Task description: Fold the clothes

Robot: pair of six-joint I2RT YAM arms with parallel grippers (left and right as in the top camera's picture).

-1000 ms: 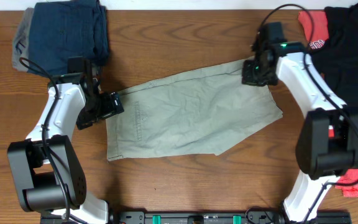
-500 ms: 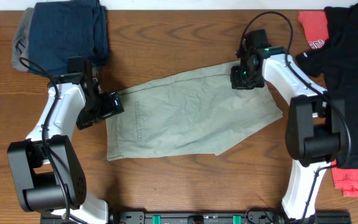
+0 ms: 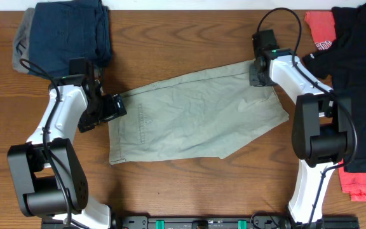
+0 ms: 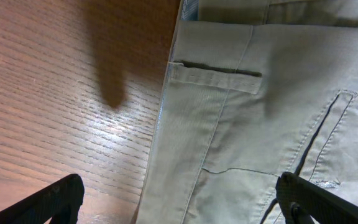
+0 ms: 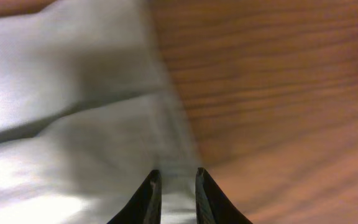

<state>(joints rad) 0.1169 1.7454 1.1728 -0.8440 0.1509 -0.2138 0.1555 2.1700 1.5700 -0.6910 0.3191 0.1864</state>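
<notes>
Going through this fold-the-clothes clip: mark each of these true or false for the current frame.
1. The shorts lie on the table between the two arms. True.
2. The left gripper is clamped on the shorts. False: its jaws stand wide open over the shorts' waistband edge and hold nothing.
3. A folded navy garment sits at the table's far left corner. True.
4. The right gripper hangs over the black shirt. False: it is at the far right corner of the shorts.
5. The red shirt lies on top of the shorts. False: it is off at the right, partly under the black shirt, apart from the shorts.
</notes>
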